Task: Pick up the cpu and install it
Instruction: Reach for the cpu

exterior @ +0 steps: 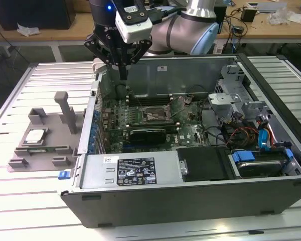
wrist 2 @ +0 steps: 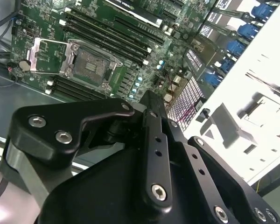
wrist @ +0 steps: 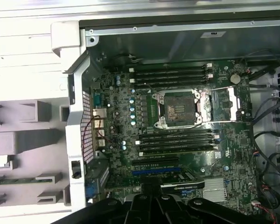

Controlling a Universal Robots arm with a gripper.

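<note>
The cpu (exterior: 35, 136), a small square chip with a silver top, lies flat in the grey plastic tray (exterior: 56, 149) on the table at the exterior view's left, beside the computer case. My gripper (exterior: 123, 75) hangs above the case's rear left corner, well apart from the cpu, with its black fingers together and nothing between them. The motherboard socket (exterior: 150, 115) stands open and bare, its metal frame swung back; both wrist views show this socket (wrist 2: 91, 63) (wrist: 179, 108). The gripper's black linkage (wrist 2: 151, 140) (wrist: 151, 203) is in the foreground of both.
The open computer case (exterior: 140, 173) lies on a slatted metal table (exterior: 20, 211). Upright posts (exterior: 65, 108) rise from the tray. Memory slots (wrist: 170, 74), a black card (exterior: 148, 134), cables (exterior: 241, 133) and drive bays (exterior: 258, 163) crowd the case interior.
</note>
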